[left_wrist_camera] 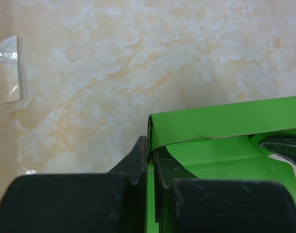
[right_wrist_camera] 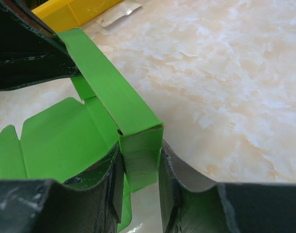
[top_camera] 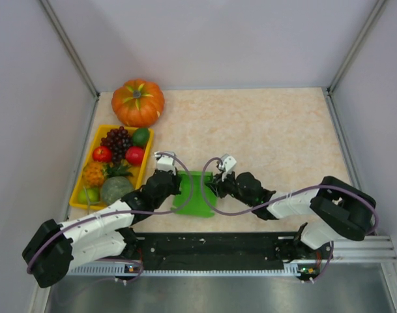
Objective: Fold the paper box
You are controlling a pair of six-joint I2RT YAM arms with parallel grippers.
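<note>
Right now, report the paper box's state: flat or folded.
Partly folded: paper box has one wall raised, held by left gripper and right gripper; other flaps lie flat.

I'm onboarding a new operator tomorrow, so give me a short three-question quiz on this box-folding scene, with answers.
1. True or false: the left tool and the right tool both pinch walls of the paper box.
2. What stands just beyond the far end of the tray? A) pumpkin B) kettle C) bowl
3. Fill in: the tray is coloured ____.
Key: 1 true; 2 A; 3 yellow.
</note>
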